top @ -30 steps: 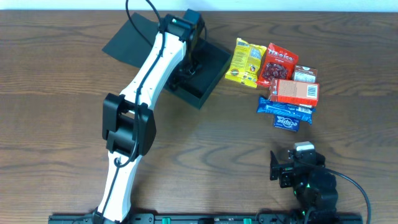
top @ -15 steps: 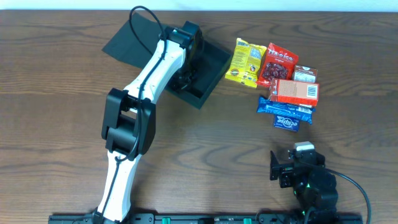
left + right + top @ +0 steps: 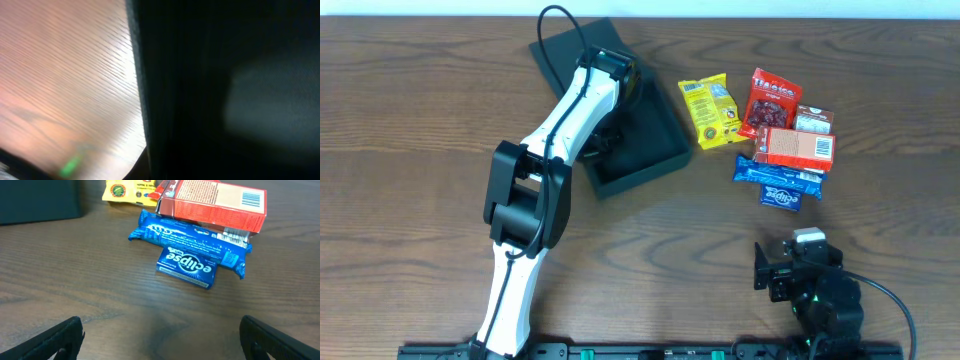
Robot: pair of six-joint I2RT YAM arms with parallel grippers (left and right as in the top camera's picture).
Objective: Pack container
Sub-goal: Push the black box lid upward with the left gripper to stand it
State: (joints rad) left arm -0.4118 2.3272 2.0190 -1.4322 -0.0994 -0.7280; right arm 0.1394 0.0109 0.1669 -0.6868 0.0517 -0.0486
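From overhead, starting at the left: bare brown table [image 3: 400,200], then the white left arm [image 3: 555,125], rising from the near edge through a black elbow to a wrist sunk over the container [image 3: 655,150]. Sits toward the back, left of centre, turned at an angle, flap lid [image 3: 565,40] open and flat toward the far edge. Left gripper shut; cannot tell whether it has hold of anything: hidden under its own wrist from above, and nothing but blur from the left wrist camera (pale wood grain on the left, dark container wall on the right, no fingers made out). Just right of the container but apart from it, a yellow packet [image 3: 710,110]; then a red packet [image 3: 770,100], a small pale packet [image 3: 812,118], an orange-red carton [image 3: 795,148] touching a blue wrapped bar [image 3: 778,176], and a blue gum pack [image 3: 780,197] nearest the front. Clearest from the right wrist camera: "eclipse" legible on the gum pack, a barcode on the carton's end. Also there, the right gripper [image 3: 160,342] spread wide, black fingertips [image 3: 60,340] at both lower corners, nothing between them but wood; parked near right, well apart from the snacks. Underneath everything, dark wood with grain running left to right. Beyond the far edge, a thin pale strip [image 3: 820,8]; along the near edge, a black rail [image 3: 640,352].
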